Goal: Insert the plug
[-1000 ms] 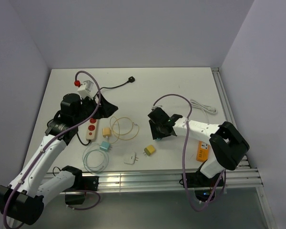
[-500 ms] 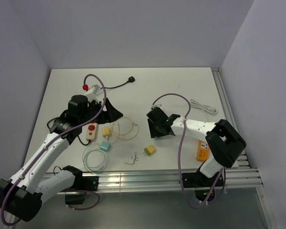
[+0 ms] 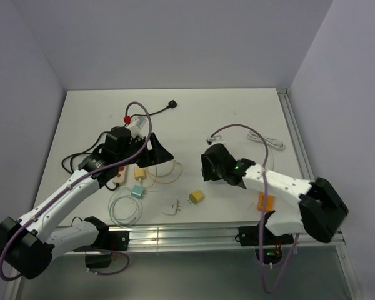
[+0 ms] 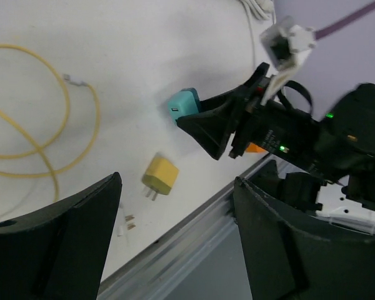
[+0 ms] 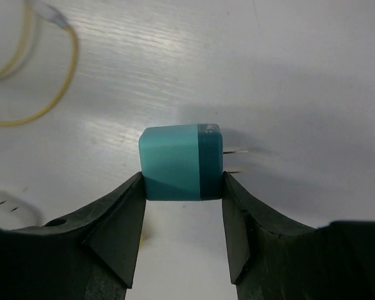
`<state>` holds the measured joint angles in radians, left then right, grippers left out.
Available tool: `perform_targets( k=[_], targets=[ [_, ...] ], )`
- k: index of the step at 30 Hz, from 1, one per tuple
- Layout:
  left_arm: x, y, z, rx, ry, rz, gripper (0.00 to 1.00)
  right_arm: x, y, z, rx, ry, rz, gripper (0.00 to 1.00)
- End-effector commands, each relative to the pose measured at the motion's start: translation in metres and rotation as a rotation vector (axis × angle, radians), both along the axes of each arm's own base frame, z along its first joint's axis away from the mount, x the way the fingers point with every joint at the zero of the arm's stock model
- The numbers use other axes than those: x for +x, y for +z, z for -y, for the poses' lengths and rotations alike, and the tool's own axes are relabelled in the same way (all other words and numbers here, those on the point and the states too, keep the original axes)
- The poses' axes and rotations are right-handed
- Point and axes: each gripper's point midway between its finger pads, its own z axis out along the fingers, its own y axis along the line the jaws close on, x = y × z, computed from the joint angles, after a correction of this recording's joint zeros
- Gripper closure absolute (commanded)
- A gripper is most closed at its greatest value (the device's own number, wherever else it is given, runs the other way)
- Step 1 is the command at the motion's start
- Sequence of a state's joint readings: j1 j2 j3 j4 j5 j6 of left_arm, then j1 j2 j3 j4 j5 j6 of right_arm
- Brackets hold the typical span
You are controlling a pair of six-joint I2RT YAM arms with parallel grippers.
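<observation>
My right gripper [image 5: 182,182] is shut on a teal plug [image 5: 181,162], its two prongs pointing right, close above the white table. In the top view this gripper [image 3: 210,164] sits at the table's middle and hides the plug. The plug also shows in the left wrist view [image 4: 186,104]. My left gripper [image 3: 160,154] is open and empty, its jaws wide apart, left of the right gripper and above the yellow cable. The white power strip [image 3: 119,177] with red buttons lies under the left arm, mostly hidden.
A yellow plug [image 3: 196,197], a white plug [image 3: 170,207], a light blue plug with coiled cable [image 3: 137,192] and a tan plug with yellow cable [image 3: 139,172] lie at the front. An orange item [image 3: 265,201], a white cable [image 3: 269,140] and a black cord [image 3: 172,104] lie around.
My left arm has swung right toward the table's middle, gripper open. My right arm has moved, its gripper staying almost in place.
</observation>
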<state>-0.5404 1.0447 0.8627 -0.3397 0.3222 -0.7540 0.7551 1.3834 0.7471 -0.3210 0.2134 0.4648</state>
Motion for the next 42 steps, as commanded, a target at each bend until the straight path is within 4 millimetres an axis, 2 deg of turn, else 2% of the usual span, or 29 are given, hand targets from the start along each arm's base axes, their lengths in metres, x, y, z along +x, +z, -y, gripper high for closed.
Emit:
perform_targets(
  k=[1,2,3,6,10,14,17,21,27,28,30,31,33,34,36,37,38,39,42],
  targets=[
    [-0.003,0.015,0.027,-0.119,-0.031,-0.007,0.23,0.006,0.063,-0.023,0.227,0.070,0.193,1.00],
    [-0.005,0.013,0.034,-0.128,-0.040,-0.019,0.22,-0.002,0.065,-0.023,0.259,0.099,0.205,1.00],
    [-0.006,0.015,0.038,-0.154,-0.035,-0.041,0.22,-0.009,0.094,-0.032,0.371,0.151,0.275,1.00],
    [-0.011,0.025,0.056,-0.252,-0.062,-0.054,0.22,-0.029,0.122,-0.039,0.504,0.243,0.359,1.00],
    [-0.010,0.040,0.075,-0.310,-0.059,-0.030,0.21,-0.040,0.130,-0.039,0.527,0.287,0.398,1.00],
    [-0.021,0.033,0.103,-0.298,-0.086,-0.073,0.21,-0.051,0.146,-0.043,0.560,0.324,0.453,1.00],
    [-0.030,0.030,0.119,-0.324,-0.112,-0.103,0.21,-0.049,0.154,-0.040,0.547,0.299,0.490,1.00],
    [-0.034,0.020,0.129,-0.279,-0.113,-0.124,0.23,-0.050,0.166,-0.035,0.559,0.280,0.530,1.00],
    [-0.036,0.023,0.129,-0.277,-0.105,-0.114,0.43,-0.052,0.167,-0.035,0.562,0.279,0.532,1.00],
    [-0.036,0.023,0.130,-0.278,-0.107,-0.114,0.54,-0.053,0.167,-0.036,0.565,0.287,0.531,1.00],
    [-0.037,0.025,0.131,-0.278,-0.118,-0.111,0.67,-0.056,0.166,-0.039,0.572,0.301,0.528,1.00],
    [-0.037,0.023,0.132,-0.274,-0.121,-0.113,0.79,-0.057,0.166,-0.039,0.575,0.306,0.527,0.93],
    [-0.038,0.024,0.133,-0.277,-0.133,-0.112,0.91,-0.059,0.165,-0.041,0.574,0.318,0.515,0.78],
    [-0.039,0.026,0.135,-0.281,-0.147,-0.112,1.00,-0.061,0.169,-0.043,0.581,0.332,0.512,0.50],
    [-0.040,0.026,0.133,-0.256,-0.158,-0.098,1.00,-0.062,0.161,-0.040,0.541,0.323,0.469,0.28],
    [-0.039,0.025,0.132,-0.234,-0.159,-0.084,1.00,-0.062,0.165,-0.039,0.538,0.311,0.461,0.16],
    [-0.040,0.018,0.124,-0.170,-0.171,-0.061,1.00,-0.065,0.157,-0.033,0.512,0.291,0.417,0.11],
    [-0.039,0.022,0.121,-0.149,-0.180,-0.035,1.00,-0.067,0.157,-0.030,0.507,0.284,0.402,0.06],
    [-0.042,0.033,0.105,-0.110,-0.235,0.074,1.00,-0.083,0.166,-0.030,0.533,0.343,0.356,0.04]
  ],
)
